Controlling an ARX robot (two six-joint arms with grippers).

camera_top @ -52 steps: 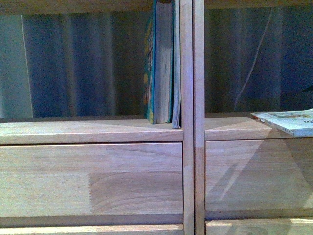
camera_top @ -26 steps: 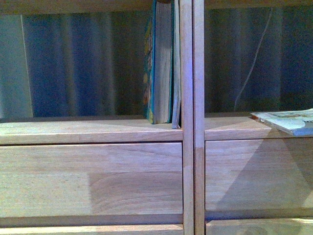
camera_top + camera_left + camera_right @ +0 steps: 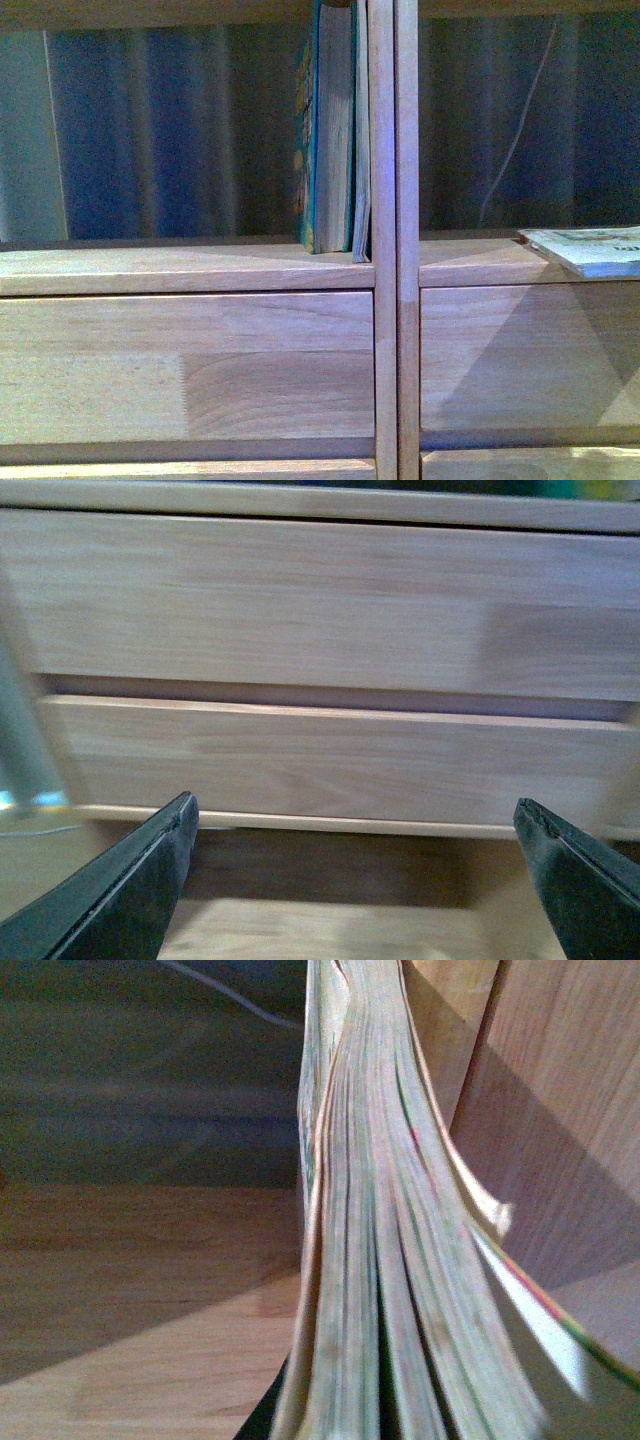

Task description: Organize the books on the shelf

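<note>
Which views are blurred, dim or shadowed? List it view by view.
Front view: dim, blue-tinted, with a diagonal shadow across the right drawer front; the teal book is fairly sharp. Left wrist view: drawer fronts soft. Right wrist view: page edges close and blurred, shadow crossing the shelf board.

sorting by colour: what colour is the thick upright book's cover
Teal-green; the thick book shows best in the front view.
</note>
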